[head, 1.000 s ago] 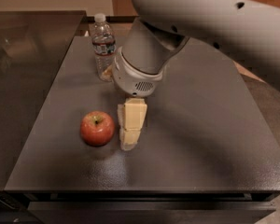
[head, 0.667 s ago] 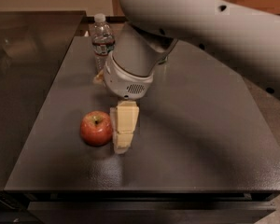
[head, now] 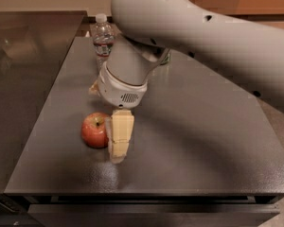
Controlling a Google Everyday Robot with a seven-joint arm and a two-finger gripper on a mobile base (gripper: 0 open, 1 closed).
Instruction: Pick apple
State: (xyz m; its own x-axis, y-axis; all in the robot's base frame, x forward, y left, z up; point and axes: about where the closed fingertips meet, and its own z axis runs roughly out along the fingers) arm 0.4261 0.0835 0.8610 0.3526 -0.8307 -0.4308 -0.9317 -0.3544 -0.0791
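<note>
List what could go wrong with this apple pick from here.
The gripper sits low at the apple, its open fingers on either side of it; a sideways nudge may roll the round apple away across the table. The bulky wrist hangs near the upright water bottle; a swing might topple it.

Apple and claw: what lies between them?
Nothing. In the camera view the claw stands right at the apple, its open fingers on either side of it, with no object between them.
</note>
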